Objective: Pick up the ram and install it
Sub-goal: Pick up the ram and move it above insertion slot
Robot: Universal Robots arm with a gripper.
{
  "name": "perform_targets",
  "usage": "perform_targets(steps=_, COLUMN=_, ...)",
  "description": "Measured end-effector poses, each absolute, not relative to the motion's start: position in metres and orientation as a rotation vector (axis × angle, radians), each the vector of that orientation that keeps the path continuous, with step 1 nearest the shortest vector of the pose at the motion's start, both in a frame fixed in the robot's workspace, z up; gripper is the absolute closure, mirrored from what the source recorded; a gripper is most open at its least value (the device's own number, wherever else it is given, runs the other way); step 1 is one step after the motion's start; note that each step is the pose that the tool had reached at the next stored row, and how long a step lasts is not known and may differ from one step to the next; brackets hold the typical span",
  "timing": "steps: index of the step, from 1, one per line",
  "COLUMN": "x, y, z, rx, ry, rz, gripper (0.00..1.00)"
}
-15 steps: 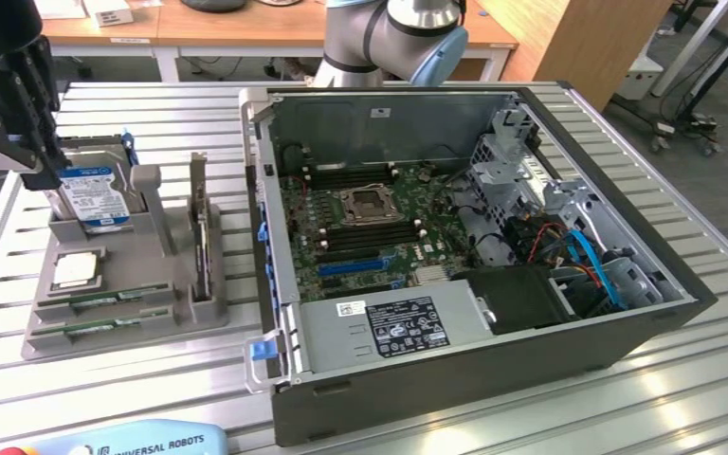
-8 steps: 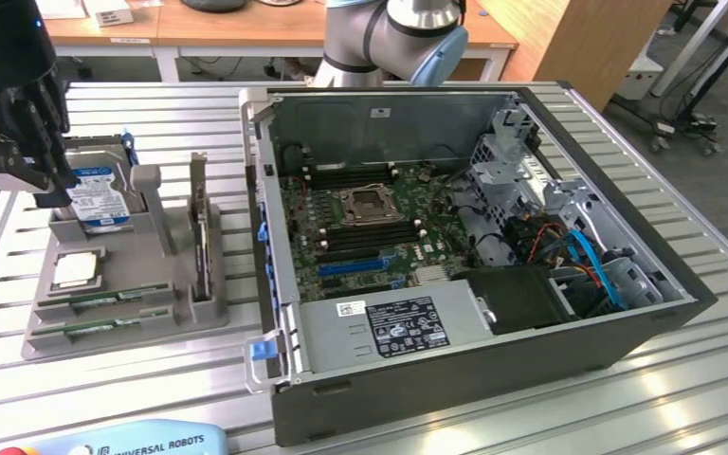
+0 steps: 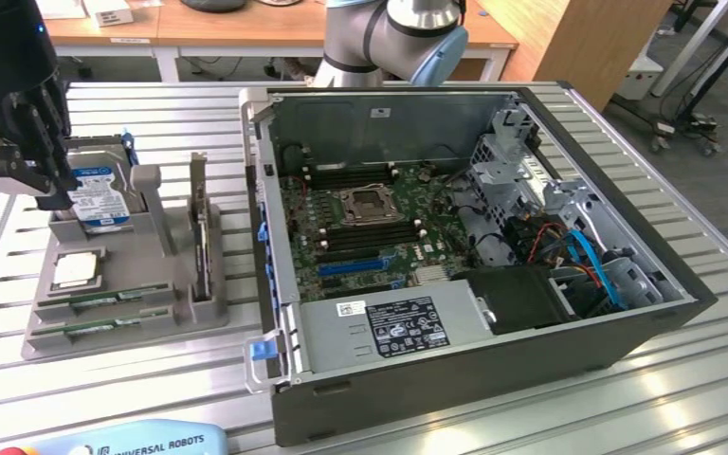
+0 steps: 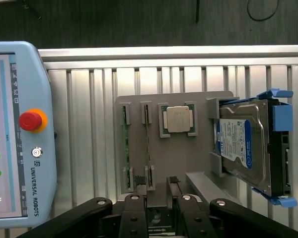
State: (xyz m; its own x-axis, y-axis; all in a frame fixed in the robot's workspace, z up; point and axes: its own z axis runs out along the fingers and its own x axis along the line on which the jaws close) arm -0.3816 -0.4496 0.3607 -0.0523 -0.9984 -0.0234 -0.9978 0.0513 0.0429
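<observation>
Two green ram sticks (image 3: 102, 301) stand on edge in the slots of a grey fixture (image 3: 162, 313) on the exterior view's left. In the wrist view, one ram stick (image 4: 124, 148) stands beside a second ram stick (image 4: 148, 141). My black gripper (image 3: 48, 190) hangs above the far end of the fixture, by the hard drive. In the wrist view the gripper (image 4: 156, 184) is open, with nothing between its fingers (image 4: 137, 208), and it is clear of both sticks. The open computer case (image 3: 465, 360) shows the motherboard (image 3: 364, 227) with dark memory slots around the processor socket.
The fixture also holds a blue-labelled hard drive (image 3: 99, 194) (image 4: 243, 144) and a square silver processor (image 3: 76, 270) (image 4: 178, 119). A teach pendant (image 4: 15, 134) (image 3: 136, 444) lies on the slatted metal table (image 3: 667, 398) near the fixture. The case wall stands between fixture and motherboard.
</observation>
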Motion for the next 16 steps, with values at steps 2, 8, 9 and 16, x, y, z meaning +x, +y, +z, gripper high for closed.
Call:
perform_targets(steps=2, x=-0.3817, y=-0.4504, z=0.3604, rx=2.154, ry=-2.269, rz=-0.074, gripper=0.7)
perform_targets(steps=8, x=-0.3817, y=-0.4557, z=0.3607, rx=2.154, ry=-2.269, rz=-0.074, gripper=0.7)
perform_targets(steps=9, x=-0.3817, y=-0.4558, z=0.3606, rx=2.154, ry=-2.269, rz=-0.074, gripper=0.7)
perform_targets(steps=16, x=-0.3817, y=-0.4562, z=0.3535, rx=2.154, ry=-2.269, rz=-0.074, gripper=0.7)
